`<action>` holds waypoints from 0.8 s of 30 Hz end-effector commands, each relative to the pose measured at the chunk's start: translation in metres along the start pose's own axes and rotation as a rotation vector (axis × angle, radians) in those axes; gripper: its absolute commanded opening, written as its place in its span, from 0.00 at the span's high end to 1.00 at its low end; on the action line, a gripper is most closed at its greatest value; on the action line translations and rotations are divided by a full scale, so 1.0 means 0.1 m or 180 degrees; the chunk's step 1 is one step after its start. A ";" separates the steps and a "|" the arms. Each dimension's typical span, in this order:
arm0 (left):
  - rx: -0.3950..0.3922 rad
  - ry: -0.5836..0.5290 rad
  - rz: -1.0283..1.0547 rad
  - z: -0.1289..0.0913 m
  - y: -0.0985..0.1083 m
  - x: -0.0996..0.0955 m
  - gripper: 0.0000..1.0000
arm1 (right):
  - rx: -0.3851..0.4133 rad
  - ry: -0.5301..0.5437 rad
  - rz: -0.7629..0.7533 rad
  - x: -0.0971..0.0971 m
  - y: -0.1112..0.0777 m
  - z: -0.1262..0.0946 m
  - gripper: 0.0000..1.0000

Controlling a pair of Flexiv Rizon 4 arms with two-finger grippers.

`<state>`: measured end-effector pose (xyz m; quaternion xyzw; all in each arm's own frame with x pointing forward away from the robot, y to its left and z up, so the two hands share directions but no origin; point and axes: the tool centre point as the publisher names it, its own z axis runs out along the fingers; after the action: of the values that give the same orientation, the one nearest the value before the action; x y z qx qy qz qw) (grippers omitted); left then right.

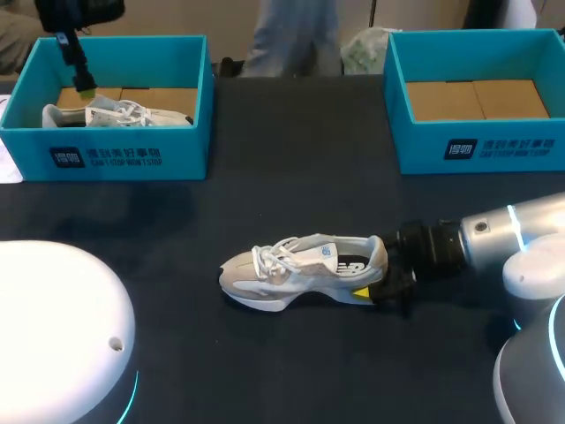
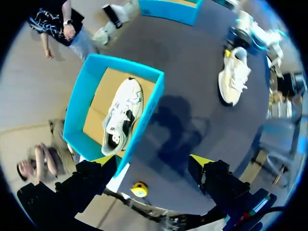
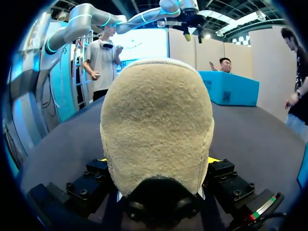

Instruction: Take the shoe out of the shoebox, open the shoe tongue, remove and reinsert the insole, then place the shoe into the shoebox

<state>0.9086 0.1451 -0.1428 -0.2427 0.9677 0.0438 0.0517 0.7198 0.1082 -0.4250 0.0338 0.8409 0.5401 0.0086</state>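
Our right gripper [image 1: 377,280] is squeezing the heel of the shoe [image 1: 300,269]. One yellow-tipped finger is pressing on each side of the heel, so it is holding the shoe tight. The shoe is sitting on its sole near the middle of the dark table [image 1: 291,194], outside both boxes. Its toe is pointing toward our left side and its heel is facing our right arm. The shoe is pale grey and white, with white laces on top.

Our left gripper [image 2: 153,160] is hanging in the air above the left shoebox [image 1: 124,159]. Its two fingers are standing wide apart and are holding nothing. The left shoebox is blue and is sitting at the far left of the table. A second shoe [image 1: 115,115] is lying inside it on the brown bottom.

The right shoebox [image 1: 477,146] is sitting at the far right of the table, well apart from the shoe we are holding.
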 end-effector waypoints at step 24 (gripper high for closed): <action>-0.0085 0.0063 -0.2579 0.03 -0.30 0.47 0.00 | 0.0013 0.0001 0.0003 -0.02 -0.01 0.04 1.00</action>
<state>0.8961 0.1085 -0.1471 -0.5917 0.8046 0.0363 0.0334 0.7198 0.1082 -0.4250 0.0337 0.8409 0.5401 0.0086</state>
